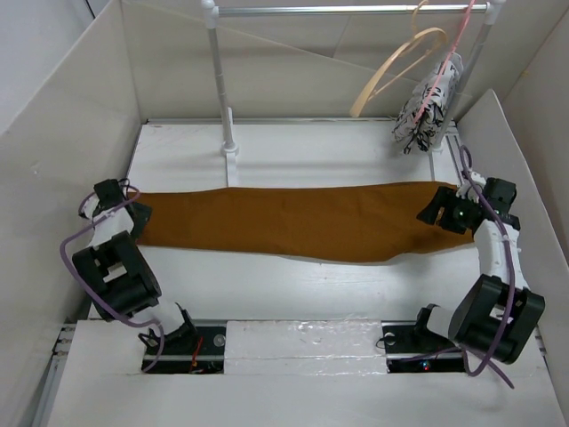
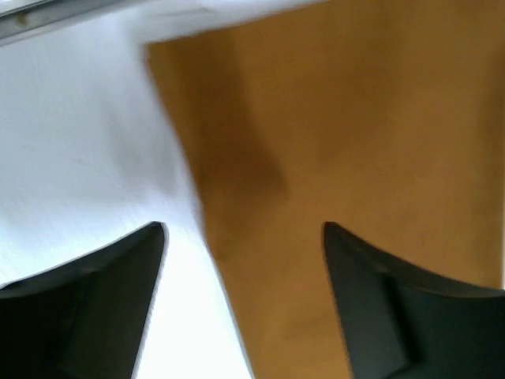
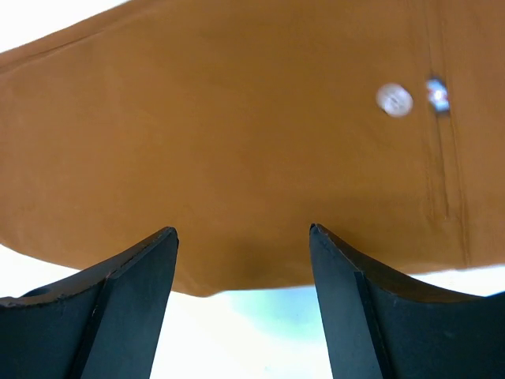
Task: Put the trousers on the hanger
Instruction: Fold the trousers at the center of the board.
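The rust-brown trousers point(image 1: 293, 221) lie flat and stretched across the white table, left to right. The tan wooden hanger point(image 1: 391, 67) hangs from the rail at the back right. My left gripper point(image 1: 135, 219) is open over the trousers' left end; in the left wrist view point(image 2: 245, 229) its jaws straddle the cloth edge point(image 2: 331, 142). My right gripper point(image 1: 437, 212) is open at the trousers' right end; in the right wrist view point(image 3: 243, 230) the fabric point(image 3: 237, 118) with a white button point(image 3: 393, 100) lies just beyond the open jaws.
A metal clothes rail point(image 1: 347, 11) on white posts stands at the back. A black-and-white patterned cloth point(image 1: 428, 105) hangs on a pink hanger point(image 1: 462, 31) next to the wooden hanger. Cardboard walls point(image 1: 53, 116) enclose the table on both sides.
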`<state>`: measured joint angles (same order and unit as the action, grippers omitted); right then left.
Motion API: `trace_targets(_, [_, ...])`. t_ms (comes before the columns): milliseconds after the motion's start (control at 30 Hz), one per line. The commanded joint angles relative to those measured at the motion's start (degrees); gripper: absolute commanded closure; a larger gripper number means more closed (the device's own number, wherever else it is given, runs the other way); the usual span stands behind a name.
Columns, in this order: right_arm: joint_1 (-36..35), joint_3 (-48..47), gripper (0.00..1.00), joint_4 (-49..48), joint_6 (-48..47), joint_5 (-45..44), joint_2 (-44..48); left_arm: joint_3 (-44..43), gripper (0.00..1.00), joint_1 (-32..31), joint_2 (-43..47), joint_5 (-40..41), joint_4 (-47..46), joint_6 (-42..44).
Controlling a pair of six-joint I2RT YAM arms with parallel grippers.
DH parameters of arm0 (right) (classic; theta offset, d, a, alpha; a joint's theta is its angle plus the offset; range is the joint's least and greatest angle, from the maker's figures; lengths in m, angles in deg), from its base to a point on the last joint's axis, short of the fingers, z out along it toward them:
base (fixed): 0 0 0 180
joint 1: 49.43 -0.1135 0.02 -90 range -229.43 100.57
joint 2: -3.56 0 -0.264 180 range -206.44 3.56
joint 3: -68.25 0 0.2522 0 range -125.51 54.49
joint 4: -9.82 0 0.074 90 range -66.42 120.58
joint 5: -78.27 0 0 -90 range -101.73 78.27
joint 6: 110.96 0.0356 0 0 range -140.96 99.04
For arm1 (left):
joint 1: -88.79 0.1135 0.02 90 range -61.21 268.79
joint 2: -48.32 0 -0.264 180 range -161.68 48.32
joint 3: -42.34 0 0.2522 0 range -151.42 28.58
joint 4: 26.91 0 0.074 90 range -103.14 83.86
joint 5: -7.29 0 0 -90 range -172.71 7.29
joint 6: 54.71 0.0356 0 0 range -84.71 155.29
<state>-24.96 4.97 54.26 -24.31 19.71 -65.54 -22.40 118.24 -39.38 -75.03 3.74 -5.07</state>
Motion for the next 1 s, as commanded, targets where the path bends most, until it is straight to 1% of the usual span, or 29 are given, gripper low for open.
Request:
trace_targets(0, [4.95, 1.26, 0.27, -1.15, 2.65, 0.46, -1.30, -4.73, 0.18, -4.22, 4.72, -0.92, 2.35, 0.20])
trace_targets(33, [6.11, 1.53, 0.27, -0.71, 3.09, 0.99, -1.91, -7.70, 0.17, -7.36, 5.69, -0.65, 2.62, -0.07])
trace_targets(67, [6.99, 1.96, 0.27, -0.88, 5.96, 1.77, -2.26, -9.64, 0.16, -9.65, 7.27, 0.91, 2.80, 0.28])
trace_targets(133, [7.52, 4.15, 0.28, -3.50, 9.75, 6.15, -2.53, -15.78, 0.16, -14.66, 7.63, 3.29, 4.30, 0.63])
trace_targets(167, [8.39, 6.51, 0.28, -6.82, 13.77, 6.44, -2.44, -17.03, 0.19, -20.78, 7.89, 3.65, 3.51, 2.20])
trace_targets(200, [8.92, 7.41, 0.28, -8.25, 15.29, 6.09, -2.36, -17.31, 0.22, -24.14, 8.94, 2.96, 0.03, 3.35])
trace_targets(233, [11.71, 7.94, 0.28, -9.40, 16.96, 5.31, -2.62, -16.96, 0.33, -29.92, 9.30, 0.52, -2.01, 3.62])
trace_targets(267, [11.74, 7.77, 0.28, -9.49, 17.33, 5.30, -2.79, -16.96, 0.44, -32.59, 9.22, -2.03, -2.03, 3.19])
trace_targets(300, [12.70, 7.51, 0.28, -9.49, 17.42, 4.17, -2.71, -16.18, 0.61, -35.14, 8.95, -5.28, -5.60, 3.27])
trace_targets(333, [13.75, 6.98, 0.28, -9.06, 17.16, 1.02, -2.79, -14.51, 0.77, -37.78, 8.43, -9.40, -6.77, 3.09])
trace_targets(367, [16.46, 6.46, 0.28, -7.66, 15.85, -0.66, -3.05, -13.98, 1.00, -40.59, 6.94, -11.96, -7.12, 2.57])
trace_targets(400, [17.97, 6.19, 0.27, -7.56, 15.23, -2.85, -3.06, -13.27, 1.00, -46.44, 5.97, -13.56, -9.13, 2.57])
trace_targets(433, [19.64, 6.53, 0.27, -7.56, 14.96, -4.96, -3.23, -12.48, 1.00, -49.11, 4.92, -15.83, -10.11, 3.35])
trace_targets(467, [23.05, 6.89, 0.27, -8.69, 14.61, -4.81, -3.67, -12.56, 1.00, -51.75, 2.82, -17.07, -10.12, 3.79])
trace_targets(500, [24.47, 7.85, 0.27, -9.75, 14.87, -4.90, -4.02, -12.65, 1.00, -56.47, 1.93, -17.52, -10.73, 4.93])
trace_targets(567, [25.98, 8.38, 0.25, -14.14, 15.74, -5.07, -5.25, -12.30, 1.00, -60.55, -0.35, -18.66, -12.22, 5.99])
trace_targets(633, [25.98, 7.16, 0.24, -15.38, 15.83, -6.47, -8.48, -11.86, 1.00, -64.32, -1.85, -19.37, -13.54, 6.08])
trace_targets(700, [25.37, 7.85, 0.22, -22.91, 17.41, -3.34, -10.95, -10.81, 1.00, -64.96, -4.23, -21.47, -15.46, 5.91])
trace_targets(733, [25.37, 6.46, 0.22, -23.38, 17.50, -2.79, -14.62, -9.24, 1.00, -64.96, -4.93, -22.79, -16.26, 5.73])
trace_targets(767, [24.76, 5.49, 0.21, -22.34, 16.64, -3.31, -16.40, -8.53, 1.00, -64.96, -6.24, -24.10, -16.44, 5.90])
trace_targets(867, [24.05, 4.34, 0.21, -25.65, 17.15, -2.27, -22.47, -5.97, 1.00, -64.96, -7.57, -23.59, -16.27, 7.13])
trace_targets(900, [23.35, 4.17, 0.22, -26.88, 17.41, -1.57, -23.70, -5.01, 1.00, -64.96, -7.57, -23.07, -15.75, 7.75])
trace_targets(967, [21.51, 3.73, 0.28, -27.86, 18.03, -2.96, -25.55, -3.87, 1.00, -64.96, -7.75, -20.79, -15.31, 8.97])
